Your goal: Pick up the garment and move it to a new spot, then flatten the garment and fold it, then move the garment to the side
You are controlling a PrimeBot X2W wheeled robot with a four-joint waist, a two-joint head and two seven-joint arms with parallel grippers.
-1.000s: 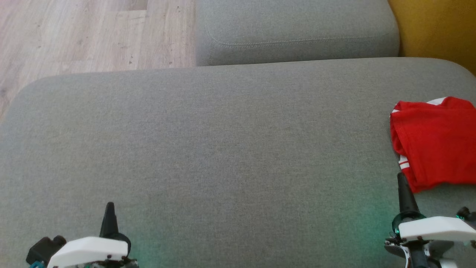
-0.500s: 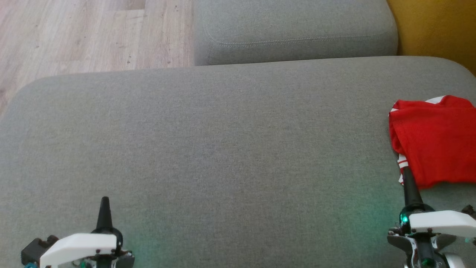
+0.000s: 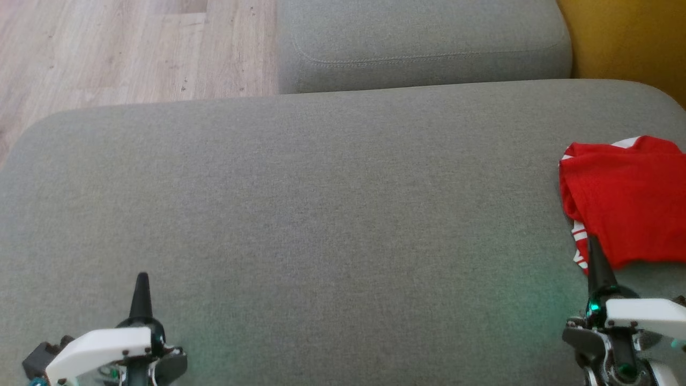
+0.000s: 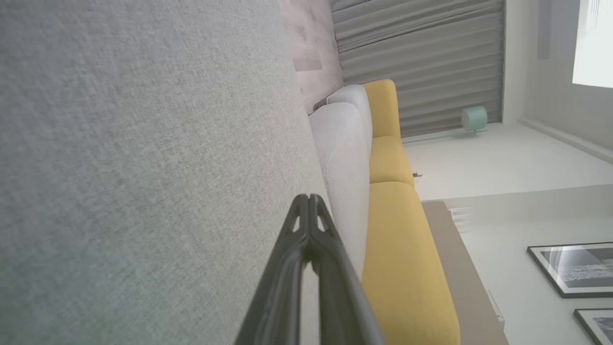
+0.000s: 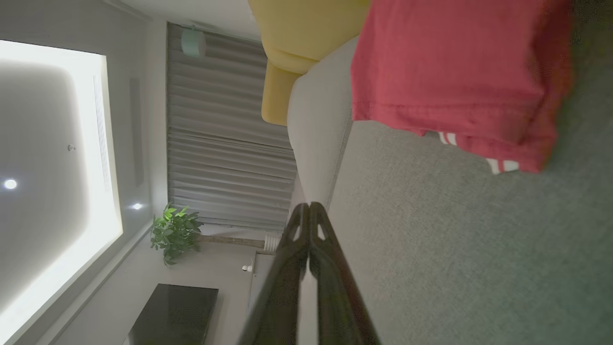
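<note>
The garment (image 3: 627, 201) is red with white stripes and lies folded at the right edge of the grey sofa seat (image 3: 321, 214). In the right wrist view the garment (image 5: 455, 72) fills the upper right. My right gripper (image 3: 594, 247) is shut and empty at the lower right, its tip showing just in front of the garment's near corner. In its own wrist view the right gripper (image 5: 309, 207) has its fingers pressed together. My left gripper (image 3: 142, 281) is shut and empty at the lower left, over bare cushion; its wrist view shows the left gripper (image 4: 309, 199) closed too.
A second grey cushion (image 3: 423, 43) lies behind the seat. Wooden floor (image 3: 118, 48) shows at the upper left and a yellow sofa piece (image 3: 627, 37) at the upper right. The seat's far left corner curves down at the left.
Both grippers have slid toward the top of the head view, the left drifting left and the right drifting right. The garment has stayed in place.
</note>
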